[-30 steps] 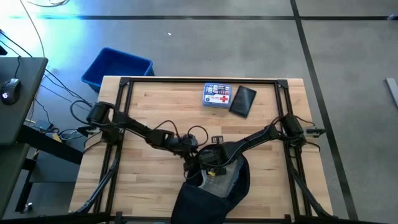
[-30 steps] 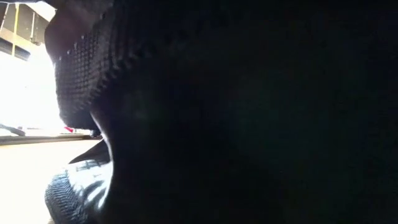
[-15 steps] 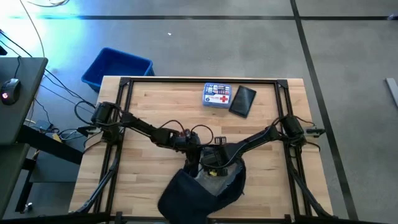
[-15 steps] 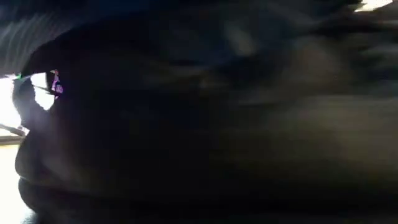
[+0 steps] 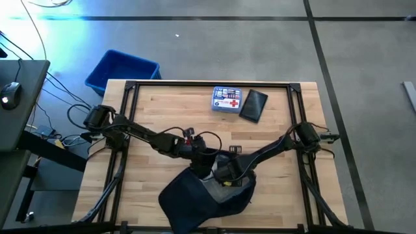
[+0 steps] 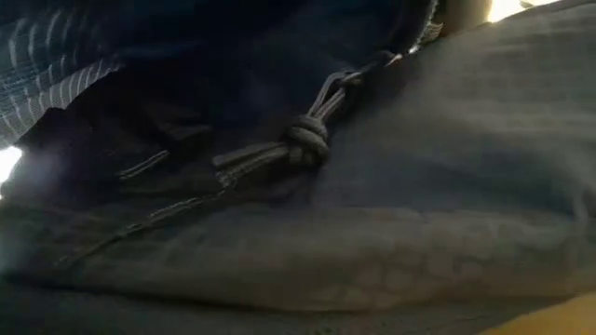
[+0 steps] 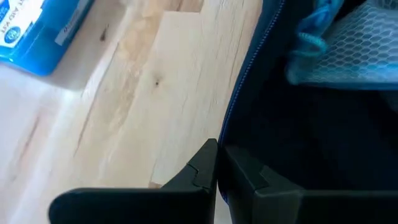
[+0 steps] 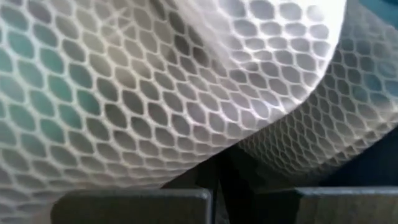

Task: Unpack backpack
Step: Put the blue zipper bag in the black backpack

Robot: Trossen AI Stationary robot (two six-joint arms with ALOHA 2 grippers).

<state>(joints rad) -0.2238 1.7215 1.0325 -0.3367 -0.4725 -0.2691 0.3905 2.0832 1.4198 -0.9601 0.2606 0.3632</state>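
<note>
The dark navy backpack [image 5: 195, 201] lies on the table's near middle with its opening toward the far side; it fills the low view, where a knotted zipper cord [image 6: 303, 140] shows. White mesh [image 5: 218, 186] shows inside the opening. My left gripper [image 5: 207, 164] is shut at the opening's left rim. My right gripper [image 5: 227, 177] reaches into the opening from the right and is shut on the mesh [image 8: 186, 81]. My left gripper pinches the backpack's opening rim [image 7: 229, 134], beside the blue zipper edge, between its two fingers. It comes slanting down from the table's left, and the rim is raised off the wood there. My right gripper pinches a fold of the white mesh [image 8: 224, 152] inside the backpack, pointing steeply down from above. The mesh bulges over the fingers and hides how far back it reaches.
A blue first-aid box [image 5: 227, 99] and a flat black tablet [image 5: 253, 105] lie at the table's far edge; the box [image 7: 37, 28] also shows in the left wrist view. A blue bin [image 5: 122, 70] stands on the floor beyond the far left corner. Bare wood lies left and right of the backpack.
My left gripper has moved toward the backpack's opening, risen and tipped. My right gripper has shifted a little toward the near right. The backpack's body has swung toward the table's left and spread wider, while its opening has stayed under the grippers.
</note>
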